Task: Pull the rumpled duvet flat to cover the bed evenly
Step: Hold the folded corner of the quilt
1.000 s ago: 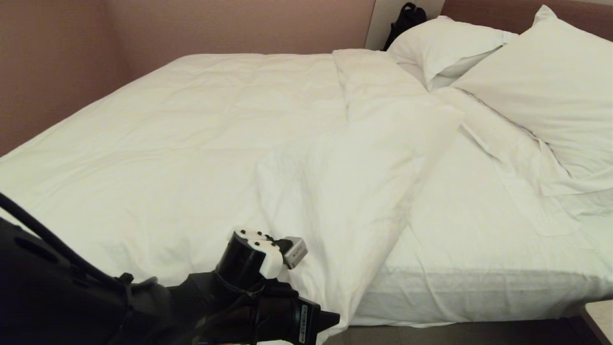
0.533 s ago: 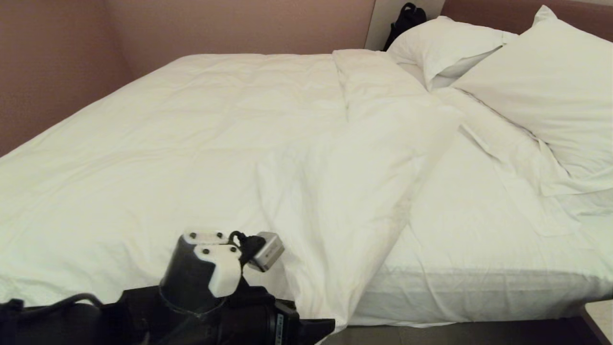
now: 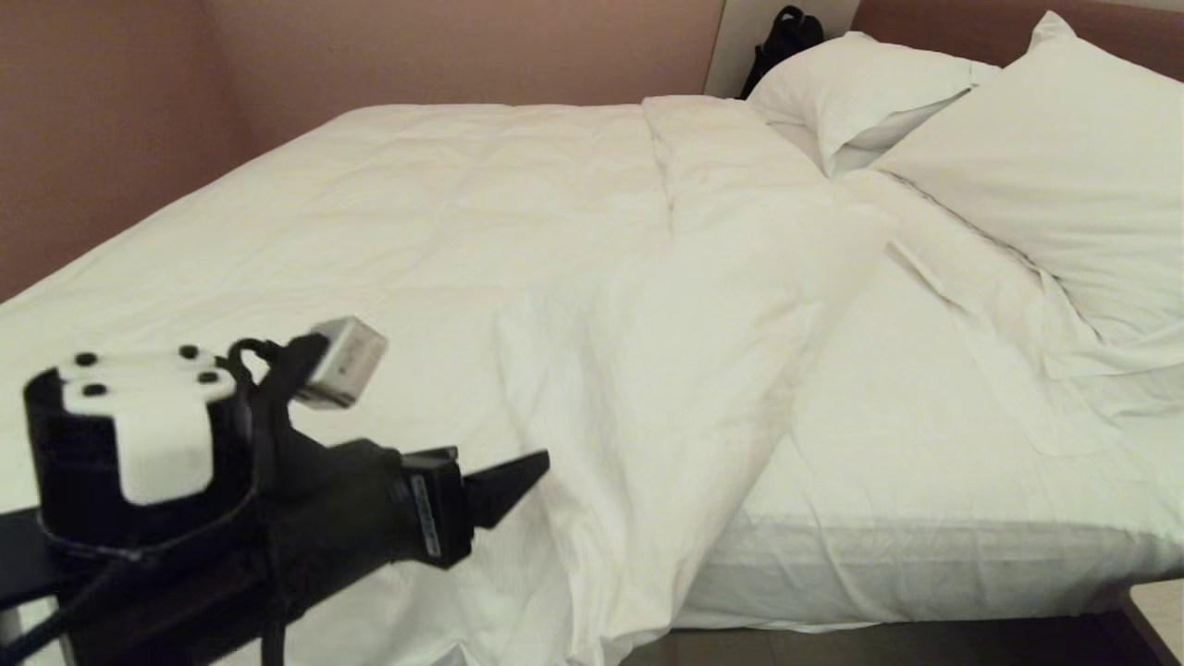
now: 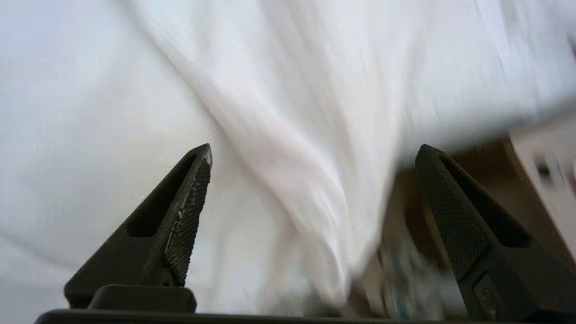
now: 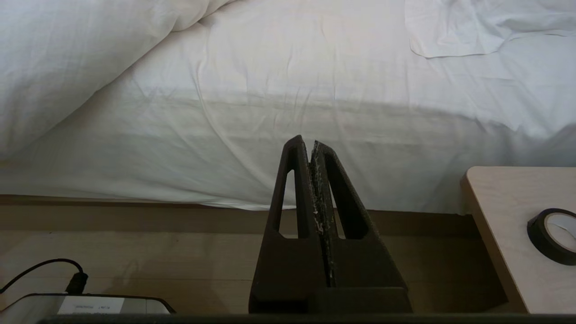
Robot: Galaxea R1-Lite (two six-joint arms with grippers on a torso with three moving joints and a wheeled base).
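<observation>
Duvet (image 3: 518, 277) is draped over the bed's (image 3: 925, 555) near edge, while the left gripper (image 4: 315, 189) is held spread above it, empty.

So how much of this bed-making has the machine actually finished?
Roughly half, by the look of it. Done: the puffy white duvet lies fairly smooth over the far side of the low double bed. In hand: nothing; the left gripper is open above the duvet's hanging fold, and the right gripper is shut, parked by the mattress side. Left: the strip of bare white sheet before the plump white pillows.
</observation>
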